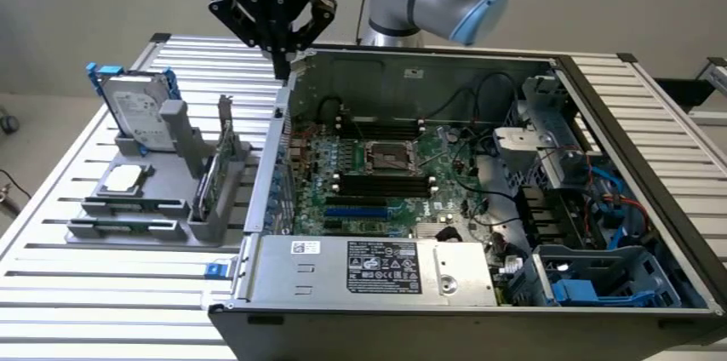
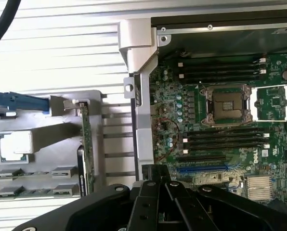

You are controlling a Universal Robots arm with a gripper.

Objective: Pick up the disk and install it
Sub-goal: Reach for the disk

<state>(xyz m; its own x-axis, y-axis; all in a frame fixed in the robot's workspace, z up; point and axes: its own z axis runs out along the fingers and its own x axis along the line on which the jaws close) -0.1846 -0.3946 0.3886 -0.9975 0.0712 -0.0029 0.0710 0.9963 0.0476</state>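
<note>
The disk [image 1: 138, 111] stands upright on its edge in a grey holder [image 1: 148, 208] at the exterior view's left, its white label facing out and a blue bracket around it. In the wrist view I see its blue bracket edge-on [image 2: 16, 103]. My gripper [image 1: 279, 61] hangs above the back left corner of the open computer case [image 1: 264, 208], to the right of the disk and well apart from it. Its fingers [image 2: 148, 190] meet at the tips with nothing between them, over the case's wall.
The grey holder also carries a small square processor chip [image 1: 123, 179] [image 2: 14, 144] and an upright green card [image 1: 209, 184] [image 2: 85, 144]. Inside the case lie the motherboard with its CPU socket [image 1: 389, 157] [image 2: 227, 103], a labelled power-supply box [image 1: 375, 267] and a blue drive bay [image 1: 591, 289].
</note>
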